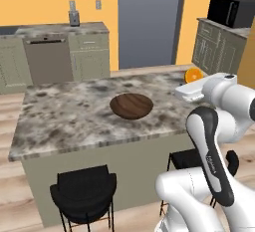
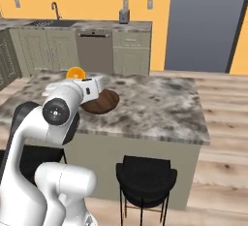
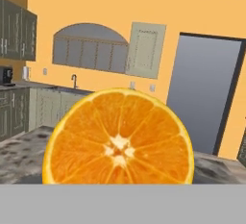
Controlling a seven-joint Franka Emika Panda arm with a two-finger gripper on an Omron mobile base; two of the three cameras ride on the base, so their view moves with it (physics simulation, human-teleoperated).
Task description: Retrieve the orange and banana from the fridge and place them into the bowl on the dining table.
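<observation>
A: What sits closest to the base?

B: Two black stools. One (image 1: 84, 191) stands at the near side of the island in the left base view, and another (image 2: 145, 179) shows in the right base view, tucked under the tabletop's edge.

A: And the arm?

B: It reaches forward over the marbled tabletop (image 1: 64, 116). The orange (image 3: 119, 139) sits right in front of the hand camera, cut face toward the lens, large above the grey fingers. In the left base view the orange (image 1: 192, 75) peeks out just past the white hand, and in the right base view it (image 2: 76, 72) shows just above the hand.

A: So is the pincer gripping it?

B: The orange sits at the hand's end in all three views and the tabletop carries it, so the pincer isn't gripping the orange; the grey fingers show across the bottom of the hand view.

A: Where is the bowl?

B: The dark wooden bowl (image 1: 131, 105) rests on the tabletop, near its middle, with nothing inside it in the left base view. The orange is up and to the right of it there, apart from it. In the right base view the hand partly covers the bowl (image 2: 102, 103).

A: Farther back?

B: A dishwasher (image 1: 49, 59) among the wall cabinets, a microwave (image 1: 230, 11) at the right, and a tall grey panel (image 1: 148, 22) against the orange wall.
</observation>
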